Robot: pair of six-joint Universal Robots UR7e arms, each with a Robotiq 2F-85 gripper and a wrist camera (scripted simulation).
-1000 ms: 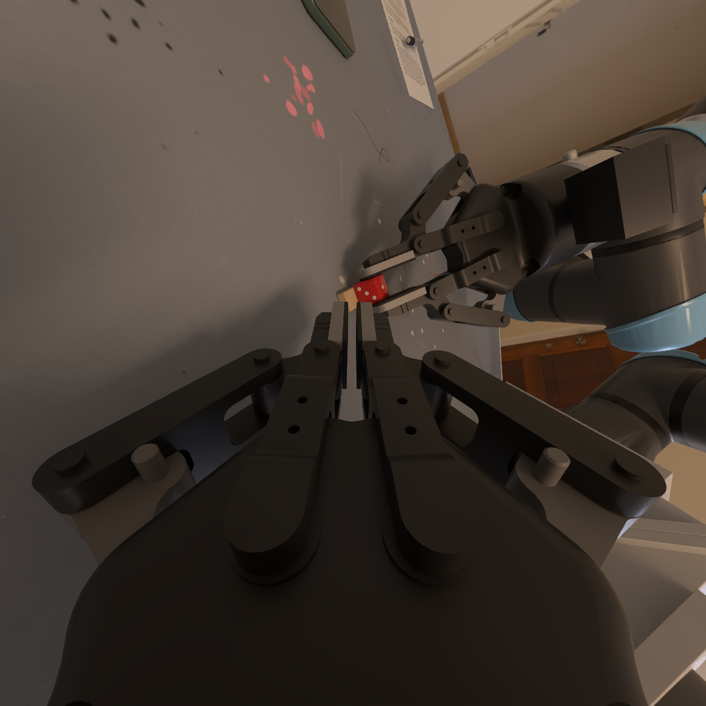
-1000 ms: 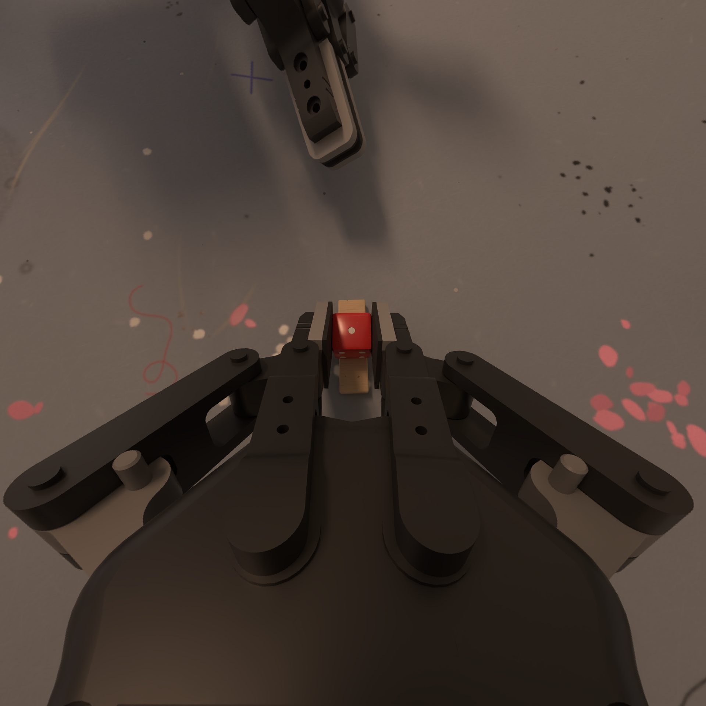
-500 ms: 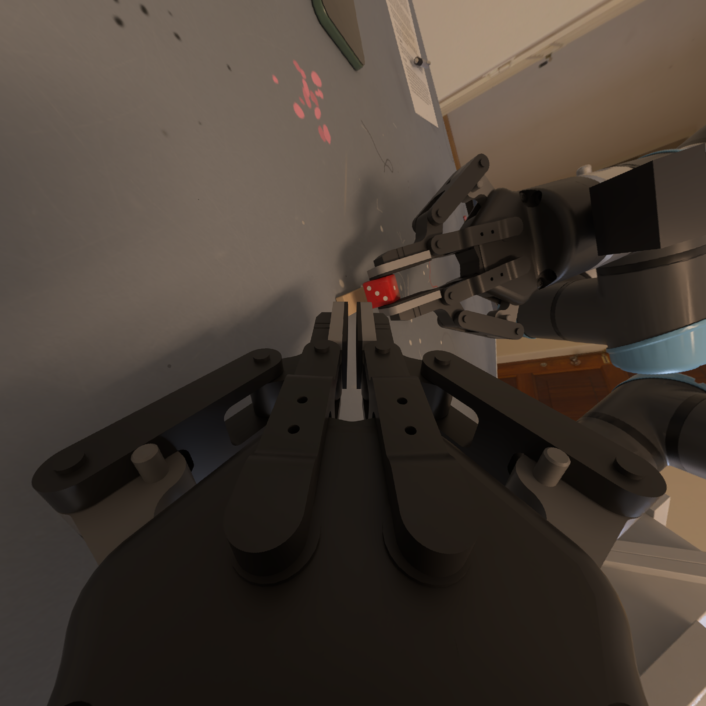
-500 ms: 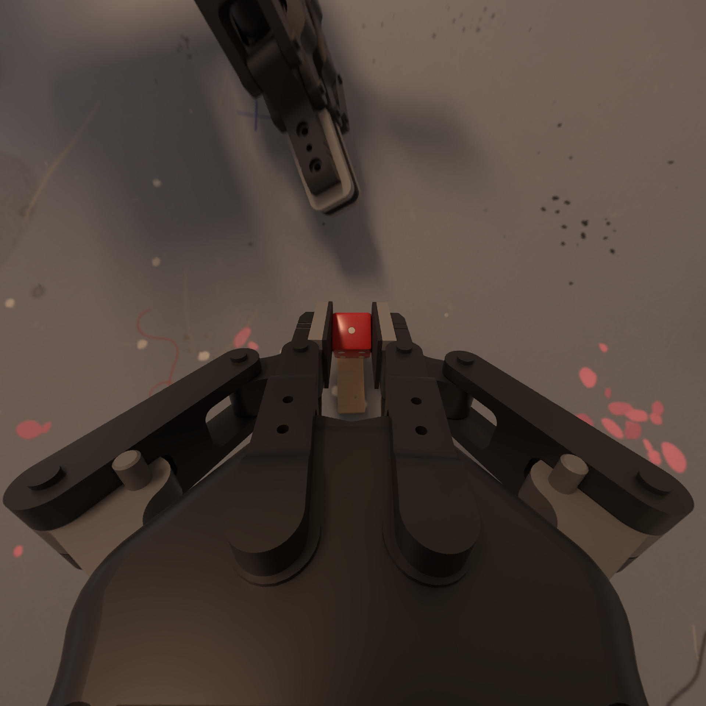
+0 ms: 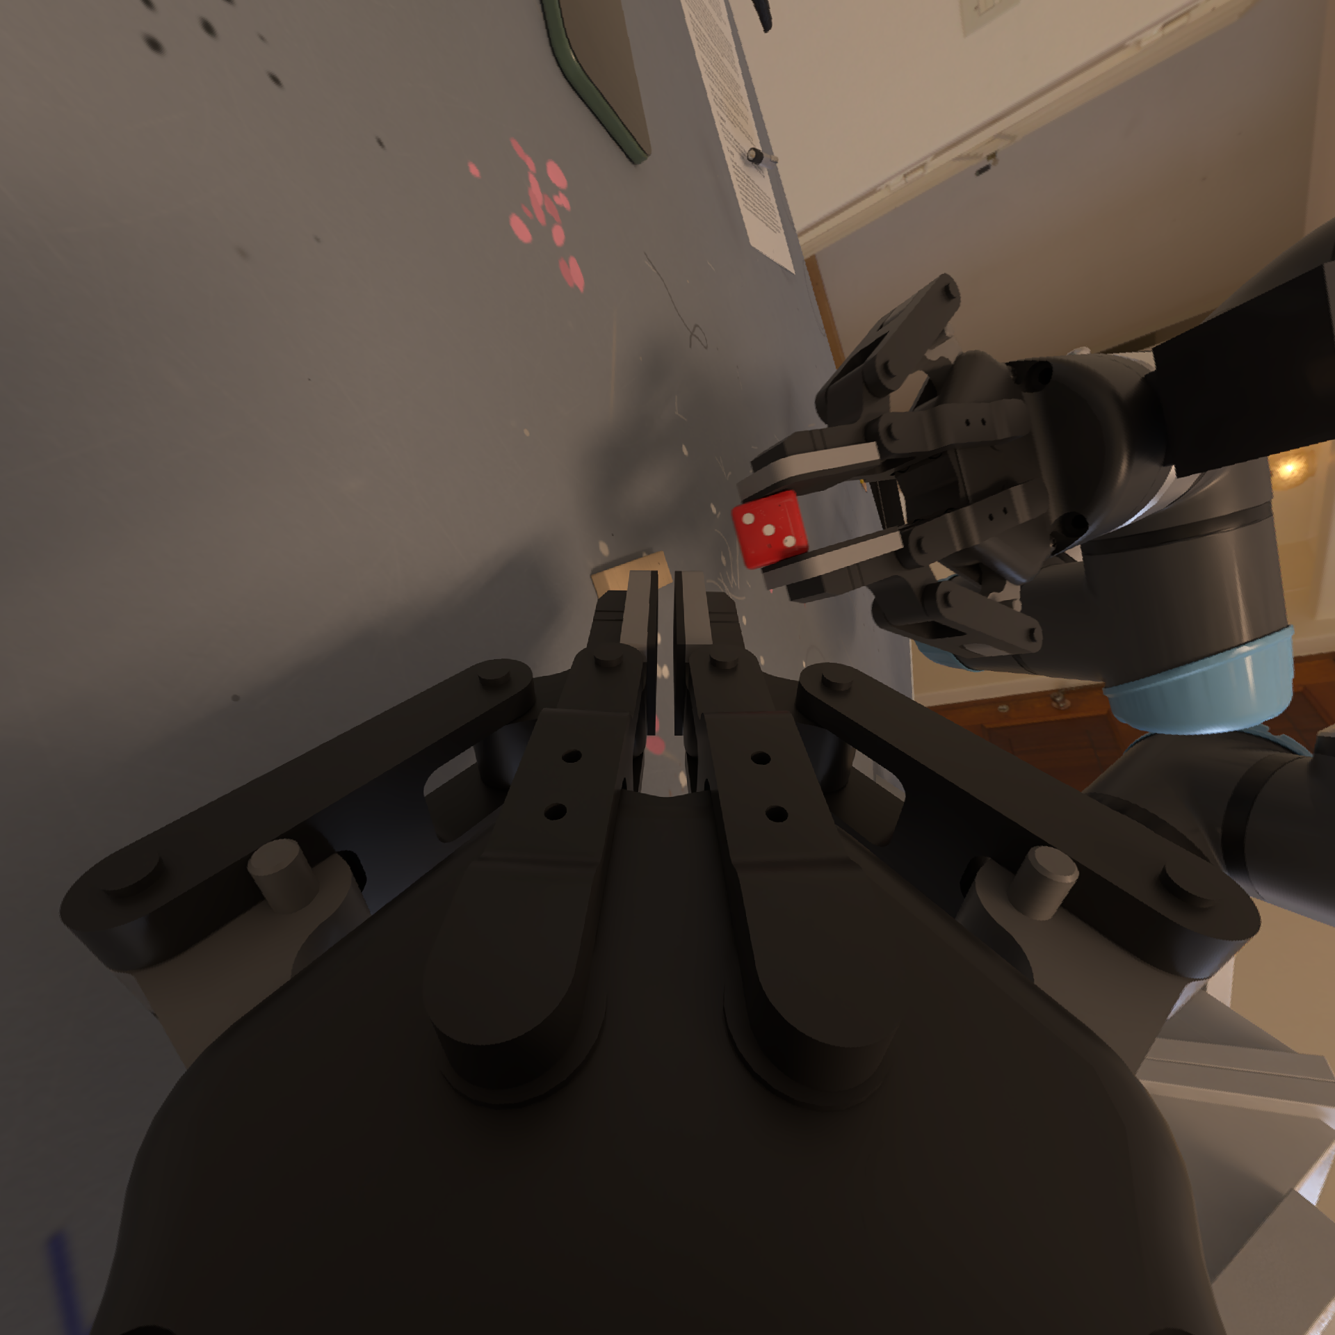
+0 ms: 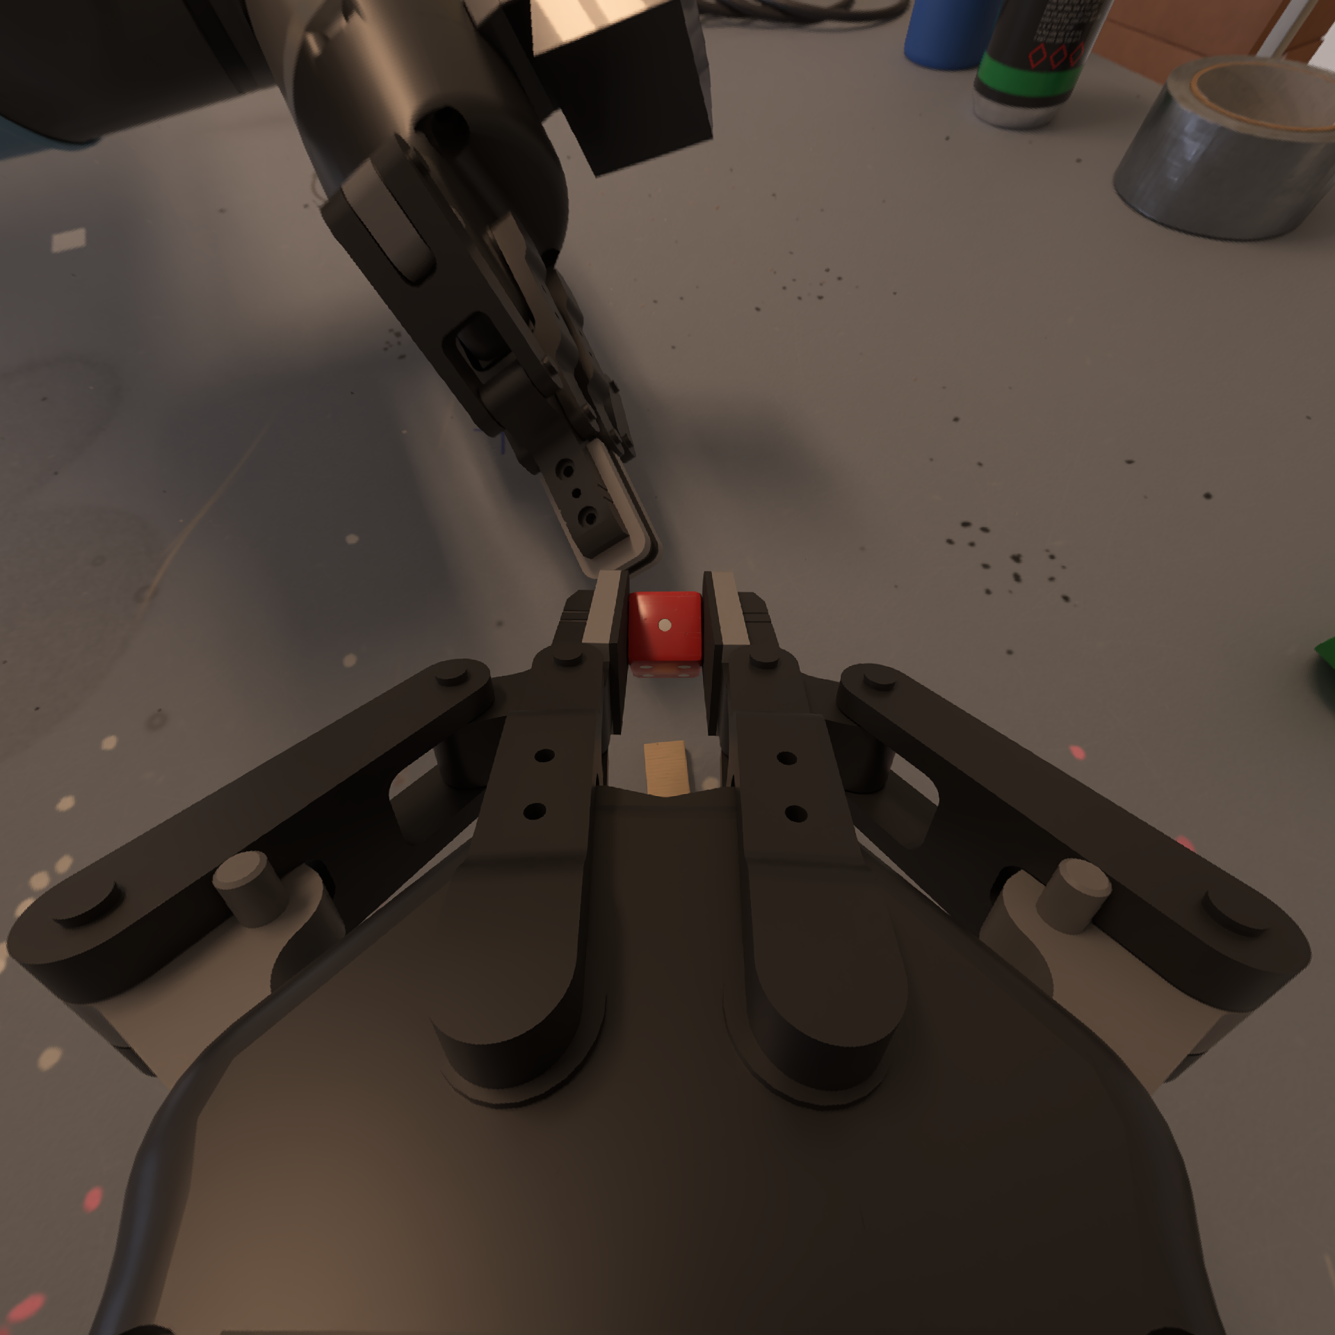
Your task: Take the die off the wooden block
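My right gripper (image 6: 664, 610) is shut on the red die (image 6: 664, 627) and holds it in the air above the grey table. The die also shows in the left wrist view (image 5: 767, 529), clamped in the right gripper (image 5: 758, 531), clear of the wooden block (image 5: 627, 567). The pale wooden block lies on the table; in the right wrist view (image 6: 664, 768) it shows low between my fingers, well below the die. My left gripper (image 5: 666, 603) is shut and empty, its tips just above the block's near end. It also shows in the right wrist view (image 6: 614, 549), close to the die.
A roll of grey tape (image 6: 1228, 152), a black tube with a green band (image 6: 1033, 65) and a blue container (image 6: 946, 32) stand at the far right. A green object (image 6: 1325, 668) shows at the right edge. A paper sheet (image 5: 744, 137) lies by the table edge.
My right gripper has lifted the die up and away from the wooden block, and tilted so the far table comes into view. The left gripper has stayed shut near the block.
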